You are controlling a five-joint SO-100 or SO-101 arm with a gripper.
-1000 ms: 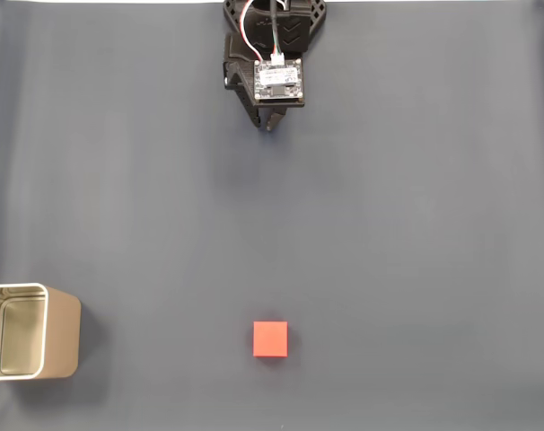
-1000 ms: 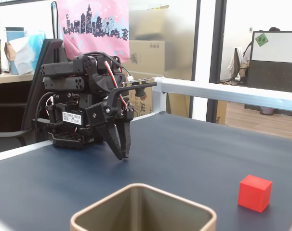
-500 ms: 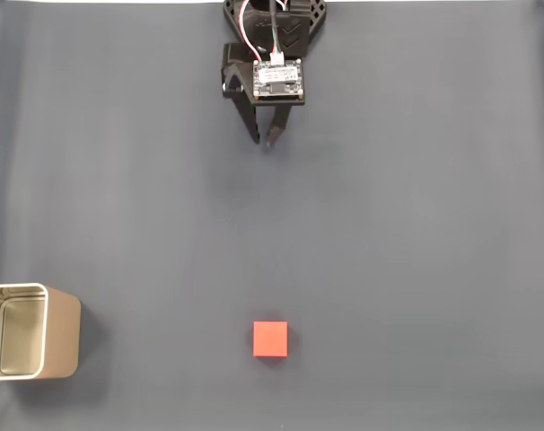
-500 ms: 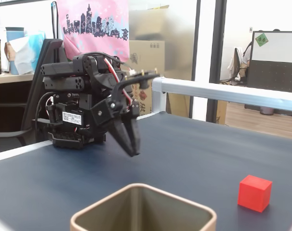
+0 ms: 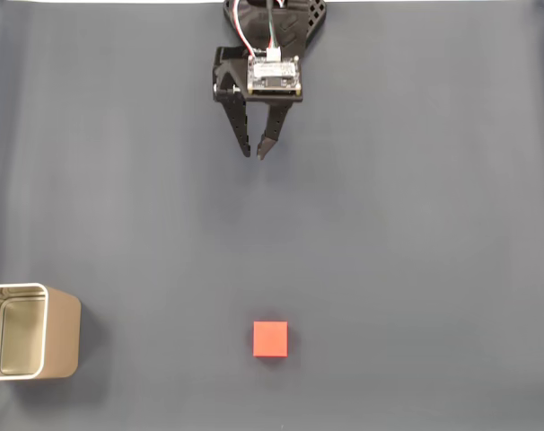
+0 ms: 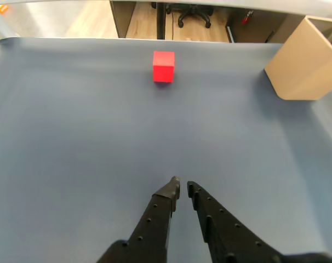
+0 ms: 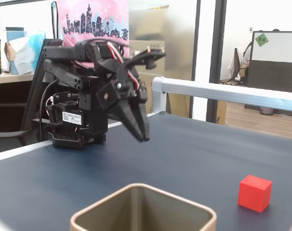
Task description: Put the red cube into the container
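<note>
1. The hand [image 5: 253, 153] has risen and pushed forward from the arm's base, its fingers now slightly apart and empty.
2. The red cube [image 5: 270, 339] sits on the desk [image 5: 416, 224], well apart from both hand and container [image 5: 30, 344].
3. The reach has begun; grasping remains.

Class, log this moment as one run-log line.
gripper: slightly open, empty | red cube: on mat, untouched | container: empty, apart from cube
</note>
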